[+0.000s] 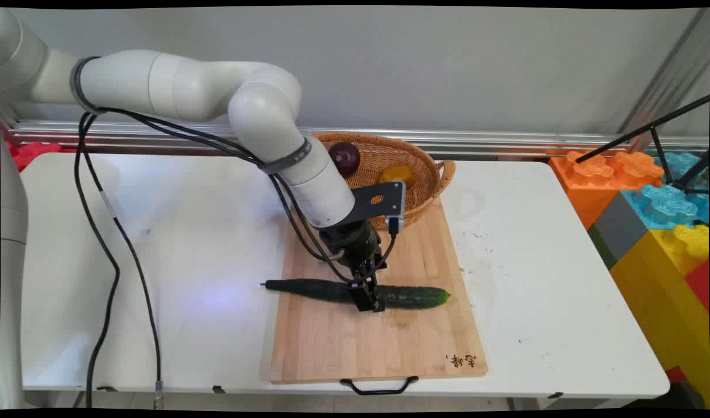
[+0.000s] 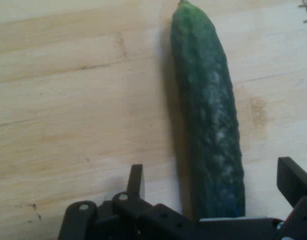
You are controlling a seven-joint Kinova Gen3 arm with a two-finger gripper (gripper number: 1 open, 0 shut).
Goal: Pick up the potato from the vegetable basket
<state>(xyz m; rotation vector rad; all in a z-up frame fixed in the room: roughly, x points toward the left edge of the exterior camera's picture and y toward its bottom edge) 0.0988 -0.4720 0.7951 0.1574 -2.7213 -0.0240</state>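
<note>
Cucumber (image 1: 413, 296) lies flat across a bamboo cutting board (image 1: 360, 348) on the white surface (image 1: 186, 232). Its dark stem end reaches past the board's left edge and its green tip points right. The white arm (image 1: 262, 110) bends down from the upper left and sets its black hand (image 1: 368, 302) low over the vegetable, a little right of its middle. Seen from the hand's own camera, the cucumber (image 2: 211, 125) runs up between the two fingers (image 2: 136, 180). Bare wood shows between it and the left finger, and a gap shows on the right as well, so the hand (image 2: 213, 167) is spread and straddles the cucumber without pressing on it. Nothing is gripped and nothing is raised; the cucumber rests mostly on the wood and looks whole and uncut. Behind the board, touching its far edge, stands a wicker basket (image 1: 430, 174) holding a dark purple onion (image 1: 344, 158) and a yellow-orange piece of produce (image 1: 396, 174), both partly hidden by the arm's wrist. Black cables (image 1: 122, 244) hang from the arm over the left half of the surface. Large toy blocks (image 1: 651, 197) in orange, blue and yellow are stacked just off the surface's right end, well apart from the board. A black handle (image 1: 379, 386) curves from the board's near edge.
</note>
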